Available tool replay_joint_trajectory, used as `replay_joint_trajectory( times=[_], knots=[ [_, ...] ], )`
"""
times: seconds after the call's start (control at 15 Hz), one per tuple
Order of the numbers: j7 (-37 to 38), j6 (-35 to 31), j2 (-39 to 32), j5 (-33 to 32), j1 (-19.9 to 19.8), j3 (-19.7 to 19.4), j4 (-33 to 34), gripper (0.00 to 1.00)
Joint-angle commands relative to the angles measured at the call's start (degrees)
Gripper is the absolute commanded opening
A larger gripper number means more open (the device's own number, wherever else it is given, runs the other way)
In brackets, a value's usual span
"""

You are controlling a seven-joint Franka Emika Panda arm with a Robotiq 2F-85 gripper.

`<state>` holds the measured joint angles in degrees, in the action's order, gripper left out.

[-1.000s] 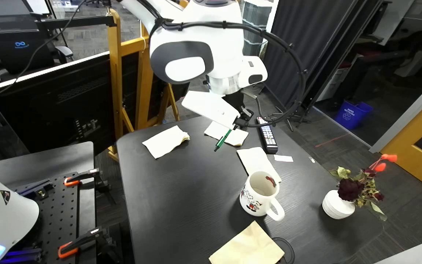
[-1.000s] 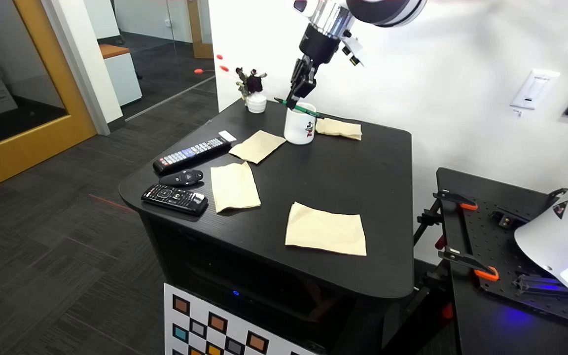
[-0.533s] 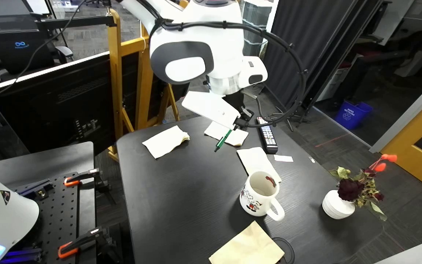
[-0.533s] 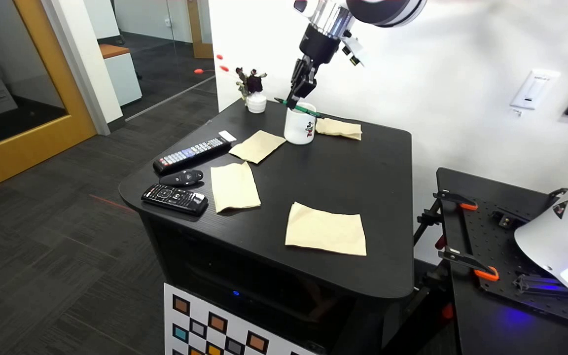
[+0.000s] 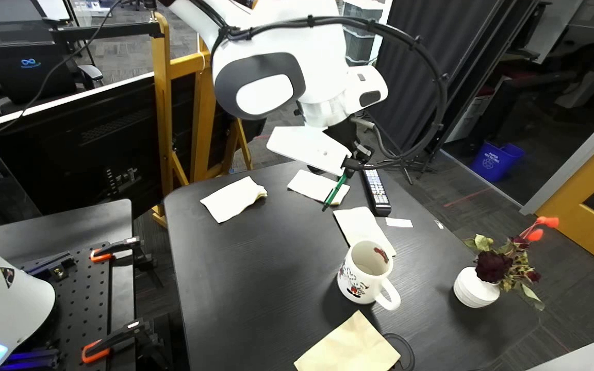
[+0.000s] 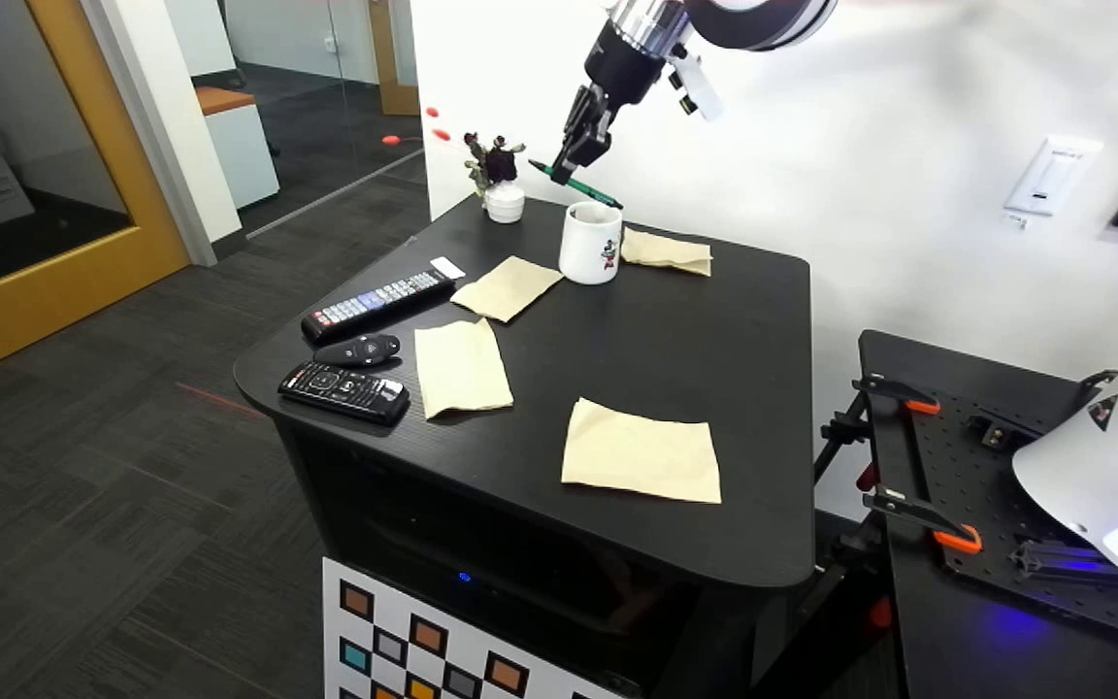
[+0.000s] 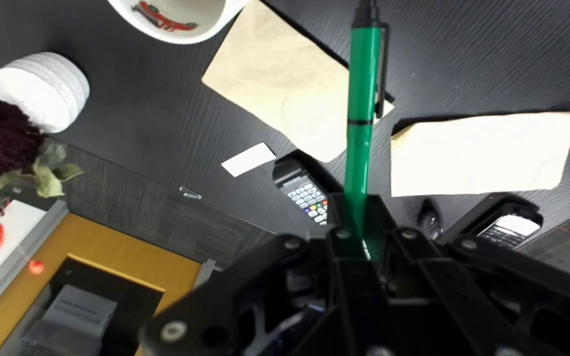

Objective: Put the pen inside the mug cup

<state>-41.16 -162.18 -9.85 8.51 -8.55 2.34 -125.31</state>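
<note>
Observing: end effector (image 7: 357, 205) closed on the black-clipped green pen (image 7: 359, 109), aslant above the table (image 6: 695, 349); cartoon mug (image 7: 178, 19) apart, between ten and eleven o'clock in the wrist view. Step, I judge: transport; next, centre over it, tip downward, lower, release.

Panda arm (image 5: 312, 46) in from top edge, both exterior views | wrist (image 6: 649, 24) slanted off vertical | Robotiq gripper (image 7: 357, 210) aloft, angled down | fingers (image 7: 335, 207) clamped; dark, exact gap hard to judge
</note>
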Motion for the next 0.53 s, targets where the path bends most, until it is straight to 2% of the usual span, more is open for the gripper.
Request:
replay_joint_trajectory(
  times=[0.0,0.2,0.47],
  knots=[
    [7.3,-7.3,0.0,-4.3,1.0,-2.2,-0.8,0.03],
    [16.5,-12.8,-1.3,-10.6,1.7,-5.0,-0.6,0.03],
    [30.3,-19.3,-3.8,-20.6,9.3,-16.9,0.3,0.03]
  ],
)
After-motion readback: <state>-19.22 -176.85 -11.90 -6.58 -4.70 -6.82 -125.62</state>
